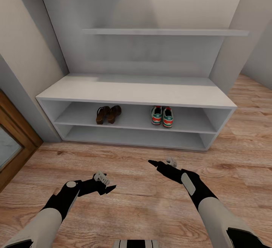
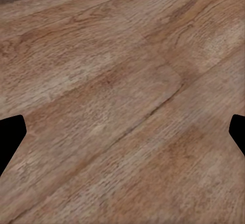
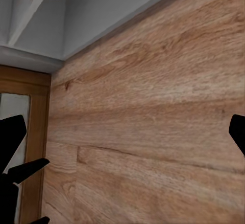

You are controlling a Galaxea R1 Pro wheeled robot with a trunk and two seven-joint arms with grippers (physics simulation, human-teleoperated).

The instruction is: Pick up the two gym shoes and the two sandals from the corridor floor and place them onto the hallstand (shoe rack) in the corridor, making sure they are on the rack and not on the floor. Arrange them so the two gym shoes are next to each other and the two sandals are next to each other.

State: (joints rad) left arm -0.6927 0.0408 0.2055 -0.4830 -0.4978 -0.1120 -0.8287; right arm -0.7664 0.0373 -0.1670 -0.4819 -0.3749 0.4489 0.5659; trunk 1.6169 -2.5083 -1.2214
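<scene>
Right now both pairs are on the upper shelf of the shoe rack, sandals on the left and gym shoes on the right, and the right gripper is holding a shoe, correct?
Not quite. The sandals and gym shoes sit on the shoe rack as you say, but the right gripper holds nothing. The right wrist view shows its fingertips apart over bare floor.

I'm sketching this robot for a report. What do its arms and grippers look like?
Both arms have pale grey-white forearm shells and glossy black wrist sections. The left gripper and right gripper each end in slim, pointed black fingers, with a small light-grey block mounted on top near the wrist. No cables are visible.
</scene>
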